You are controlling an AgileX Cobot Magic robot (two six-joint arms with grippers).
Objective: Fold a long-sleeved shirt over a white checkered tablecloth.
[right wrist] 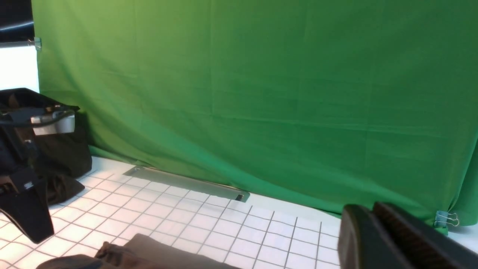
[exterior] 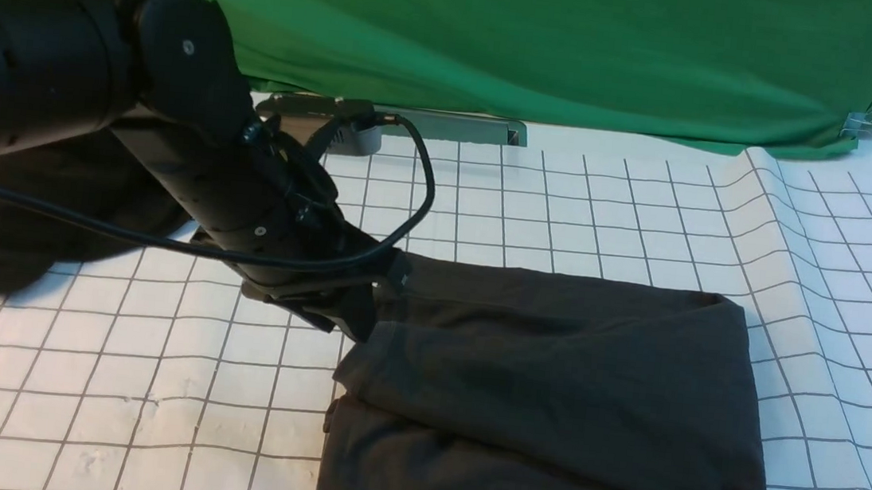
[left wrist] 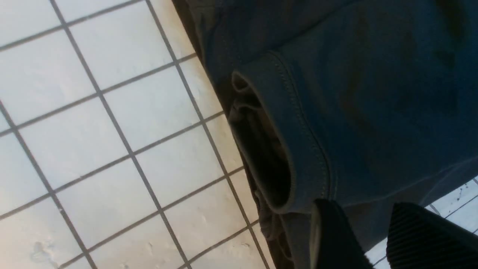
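We find the long-sleeved shirt [exterior: 557, 401] lying folded into a compact rectangle on the white checkered tablecloth [exterior: 111, 374], toward the near right of centre in the front view. No print shows on the exposed face. Its left edge is layered — an upper fold sits on a lower one that juts out slightly toward the near side.

The left gripper [exterior: 353, 313] reaches down from the upper left and sits at the far-left corner of the folded shirt. In the left wrist view its two dark fingertips [left wrist: 332, 239] stand apart with a gap between them, released and holding nothing; a stitched hem or cuff opening of the shirt [left wrist: 336, 112] lies just beyond them, the grid cloth [left wrist: 93, 130] beside it.

The right gripper [right wrist: 373, 239] is out of the front view. The right wrist view shows it raised above the table and facing the green backdrop [right wrist: 261, 93]; its two pads appear pressed together, clenched on nothing.

Other items noted: a deeper-black heap of cloth [exterior: 21, 237] at the far left behind the left arm, a flat metal bar [exterior: 447, 124] at the backdrop's foot, and a binder clip [exterior: 860, 122] on the backdrop's right corner.
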